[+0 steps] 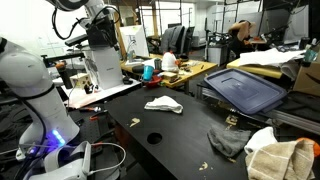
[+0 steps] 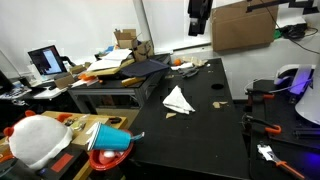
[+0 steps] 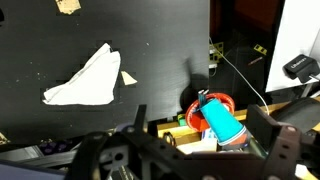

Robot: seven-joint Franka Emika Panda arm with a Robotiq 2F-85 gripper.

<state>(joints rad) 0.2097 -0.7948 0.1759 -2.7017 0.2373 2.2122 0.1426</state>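
The cloth point(image 1: 164, 104) is plain white against the matte black table point(image 1: 175, 150). The cup point(image 3: 222, 122) is bright blue with a white rim. 1 bin lid point(image 1: 245, 88) is dark blue, and 1 rag point(image 1: 228, 140) is grey.

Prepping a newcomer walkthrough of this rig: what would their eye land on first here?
The crumpled white cloth stands out most, lying alone near the middle of the black table. Next comes the bright blue cup with its white rim, lying just past the table's end among clutter. The gripper hangs high above the table, holding nothing; in the wrist view its jaws look open.
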